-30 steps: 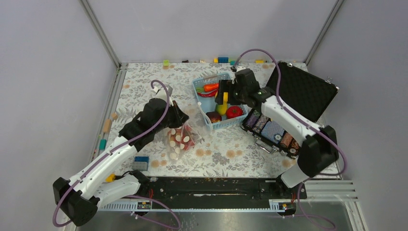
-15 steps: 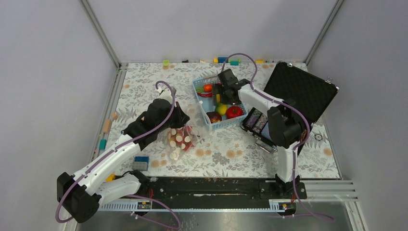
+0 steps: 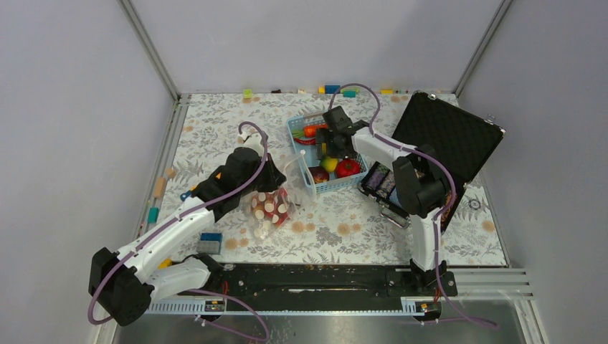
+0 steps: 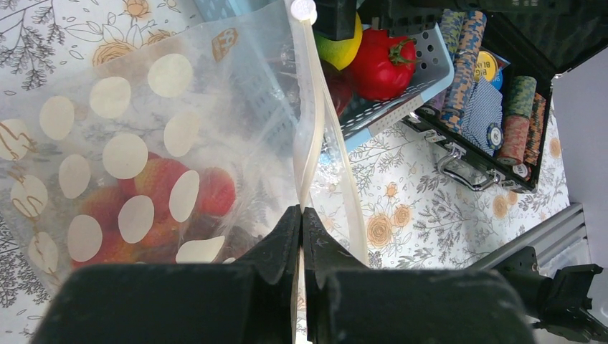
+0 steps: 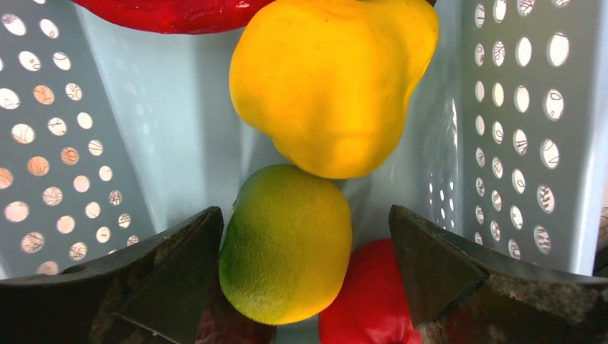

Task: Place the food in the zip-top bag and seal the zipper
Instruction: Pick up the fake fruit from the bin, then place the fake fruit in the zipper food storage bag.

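Ideally the wide-open right gripper (image 5: 301, 222), straddling the lime (image 5: 287, 244) in the blue basket (image 5: 165, 129), should close squarely across its middle, clear of the yellow pepper (image 5: 333, 79), while the clamped left gripper (image 4: 301, 215) pinches the zipper (image 4: 310, 129) of the zip-top bag (image 4: 143, 143) just beside that basket.

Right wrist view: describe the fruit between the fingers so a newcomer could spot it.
Find the light-blue slotted basket beside the open black case. Inside, between the right gripper's open fingers, lies a small round fruit. It alone is yellow-green; the lumpy piece touching it is pure yellow, its other neighbours red.
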Controlling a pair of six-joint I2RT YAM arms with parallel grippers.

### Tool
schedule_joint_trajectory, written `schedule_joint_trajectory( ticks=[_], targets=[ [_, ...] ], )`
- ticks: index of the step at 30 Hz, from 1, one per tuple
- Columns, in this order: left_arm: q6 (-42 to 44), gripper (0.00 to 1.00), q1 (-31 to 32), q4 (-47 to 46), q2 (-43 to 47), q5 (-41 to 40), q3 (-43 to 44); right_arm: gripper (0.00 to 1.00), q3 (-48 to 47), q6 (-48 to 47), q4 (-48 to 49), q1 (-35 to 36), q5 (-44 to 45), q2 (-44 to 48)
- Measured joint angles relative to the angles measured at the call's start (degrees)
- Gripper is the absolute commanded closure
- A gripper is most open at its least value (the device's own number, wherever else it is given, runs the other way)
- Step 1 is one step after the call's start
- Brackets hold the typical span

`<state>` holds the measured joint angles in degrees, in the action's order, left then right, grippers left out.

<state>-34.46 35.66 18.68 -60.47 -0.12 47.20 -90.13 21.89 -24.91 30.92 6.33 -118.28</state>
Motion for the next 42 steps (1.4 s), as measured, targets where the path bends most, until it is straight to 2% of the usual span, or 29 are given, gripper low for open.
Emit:
schedule_joint_trajectory(
  ticks=[9, 12, 17, 23, 27, 35, 42],
  targets=[
    [0.0, 1.0, 0.0, -0.4, -0.2, 1.3, 0.0, 0.18, -0.8, 0.3, 1.1, 0.5, 1.6, -2.9],
    [0.0, 1.0, 0.0, -0.6, -0.2, 1.3, -0.3, 0.25, -0.8, 0.3, 1.3, 0.6, 2.2, -3.0],
    [0.0, 1.0, 0.0, -0.7, -0.2, 1.4, -0.9, 0.45, -0.8, 0.2, 1.6, 0.9, 2.8, -3.0],
    [-0.1, 1.0, 0.0, -0.7, 0.1, 1.4, -0.9, 0.6, -0.8, 0.2, 1.6, 1.0, 2.9, -2.8],
    [-0.1, 1.0, 0.0, -0.7, 0.1, 1.4, -0.9, 0.61, 1.3, 0.3, 2.8, 1.0, 3.1, 0.5],
    [-0.1, 1.0, 0.0, -0.8, 0.2, 1.6, -1.0, 0.61, 7.2, 0.2, 5.5, 1.1, 2.1, 14.6],
    [-0.1, 1.0, 0.0, -0.8, 0.9, 2.8, -1.0, 0.62, 14.1, 0.4, 10.4, 1.1, -7.4, 23.6]
  ],
)
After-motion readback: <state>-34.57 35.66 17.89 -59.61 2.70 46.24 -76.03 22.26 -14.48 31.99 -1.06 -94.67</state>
